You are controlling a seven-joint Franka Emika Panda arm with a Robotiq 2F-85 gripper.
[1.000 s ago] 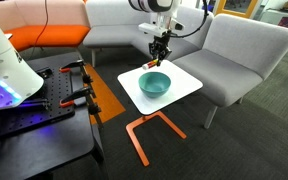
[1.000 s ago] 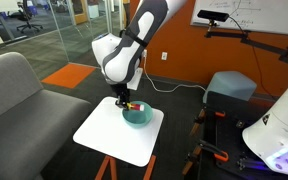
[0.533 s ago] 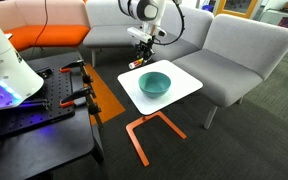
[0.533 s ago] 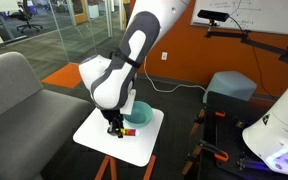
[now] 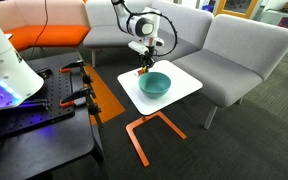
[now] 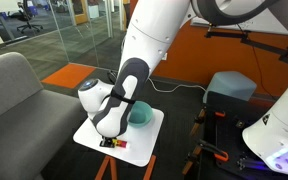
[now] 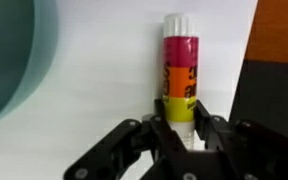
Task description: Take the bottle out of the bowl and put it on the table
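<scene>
My gripper (image 7: 181, 124) is shut on the bottle (image 7: 180, 65), a small tube with a white cap and magenta, orange and yellow bands. Both fingers (image 7: 158, 125) press on its yellow end. The bottle is outside the teal bowl (image 7: 9, 60), over the white table top (image 7: 104, 60) close to an edge. I cannot tell whether it touches the top. In an exterior view my gripper (image 5: 142, 68) is low at the table corner beside the bowl (image 5: 154, 84). In an exterior view the arm hides most of my gripper (image 6: 112, 142); the bowl (image 6: 142, 116) shows behind it.
The white table (image 5: 187, 86) stands on an orange frame (image 5: 144, 130). Grey sofa seats (image 5: 239, 55) stand behind and beside it. A black workbench with clamps (image 5: 44, 110) is close on one side. Orange floor (image 7: 279, 30) shows past the table edge.
My gripper, holding the bottle, moved from above the bowl to the table corner beside it and came down low over the top.
</scene>
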